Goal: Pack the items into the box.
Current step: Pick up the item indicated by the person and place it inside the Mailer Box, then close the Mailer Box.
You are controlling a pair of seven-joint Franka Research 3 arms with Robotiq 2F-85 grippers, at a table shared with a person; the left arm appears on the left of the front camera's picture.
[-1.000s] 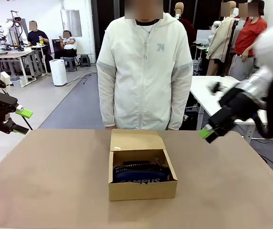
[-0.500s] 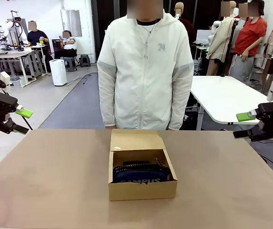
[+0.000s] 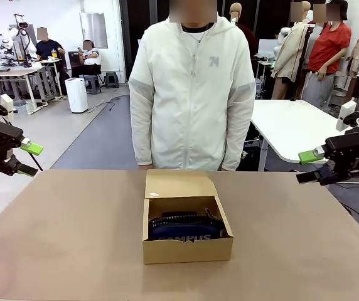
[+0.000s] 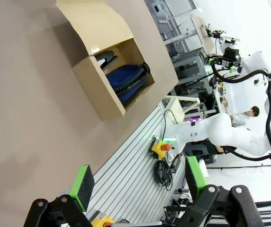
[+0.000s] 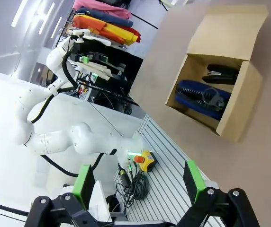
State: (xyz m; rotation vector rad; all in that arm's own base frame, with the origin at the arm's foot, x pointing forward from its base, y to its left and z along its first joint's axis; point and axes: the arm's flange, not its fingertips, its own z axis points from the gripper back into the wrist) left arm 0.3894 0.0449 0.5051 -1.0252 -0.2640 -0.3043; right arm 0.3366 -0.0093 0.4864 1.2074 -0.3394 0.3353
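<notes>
Right gripper (image 3: 306,167) has drawn back to the table's right edge, jaws wide and empty.
Left gripper (image 3: 29,159) hangs open at the left edge (nothing in it). The pouch (image 3: 186,231) and stapler (image 5: 222,73) lie inside the box (image 3: 186,249), flap up; packing looks nearly finished.

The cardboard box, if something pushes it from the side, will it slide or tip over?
Probably slides: the box sits low and flat on the table. Its open lid flap would likely bend if pushed.
</notes>
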